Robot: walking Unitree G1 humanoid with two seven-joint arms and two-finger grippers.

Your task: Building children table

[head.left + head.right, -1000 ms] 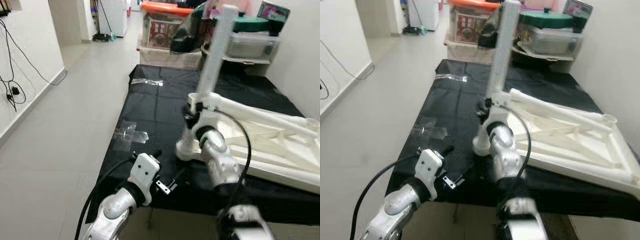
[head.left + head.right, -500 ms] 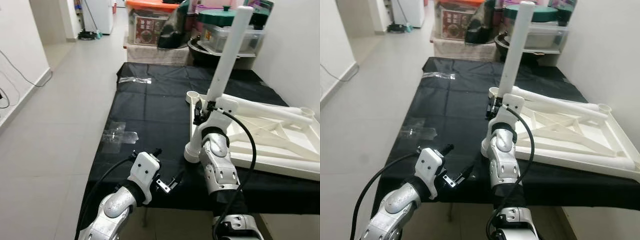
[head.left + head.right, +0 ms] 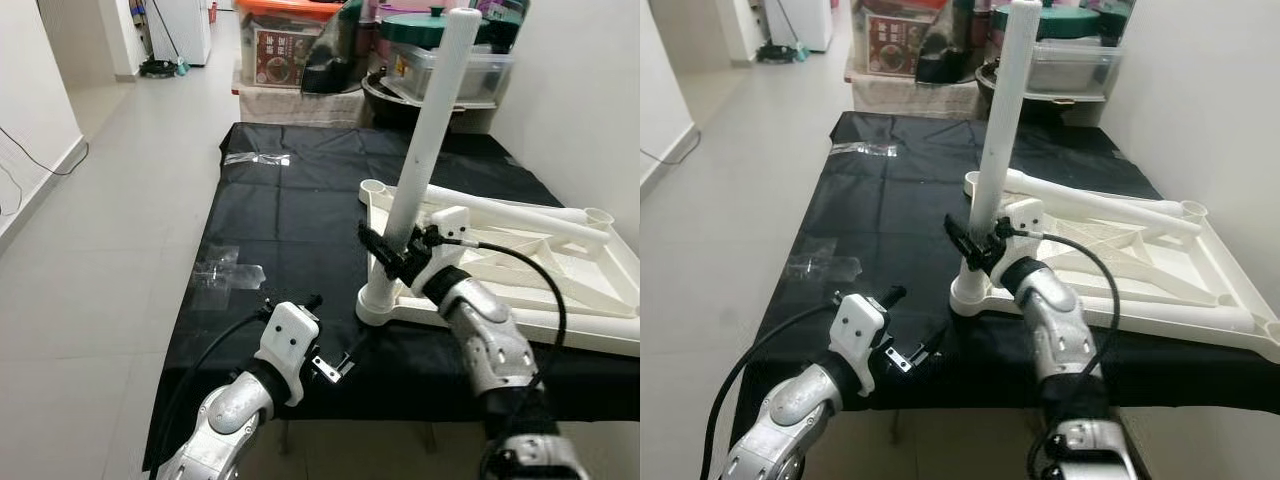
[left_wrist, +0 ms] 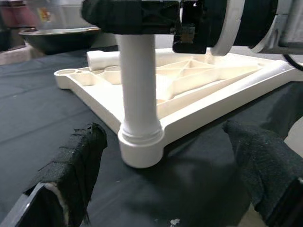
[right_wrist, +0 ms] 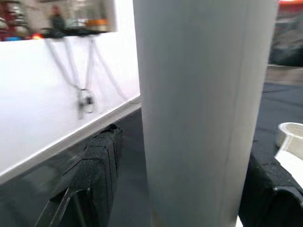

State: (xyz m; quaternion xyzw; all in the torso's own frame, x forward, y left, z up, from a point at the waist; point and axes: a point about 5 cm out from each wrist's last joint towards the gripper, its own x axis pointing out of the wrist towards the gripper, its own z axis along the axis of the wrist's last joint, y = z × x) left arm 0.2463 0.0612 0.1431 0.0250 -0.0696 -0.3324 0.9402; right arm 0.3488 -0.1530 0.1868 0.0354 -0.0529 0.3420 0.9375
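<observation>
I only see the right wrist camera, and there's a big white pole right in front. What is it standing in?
Observer: It's a table leg, upright in a corner socket of the white tabletop, which lies upside down on a black cloth.
Operator: Where's the other arm?
Observer: The left gripper hovers low over the cloth's near edge, fingers open, aimed at the leg's base and not touching it.
Operator: Are any other poles there?
Observer: Another white tube lies flat along the tabletop's far side, and the corner socket behind the upright leg is empty.
</observation>
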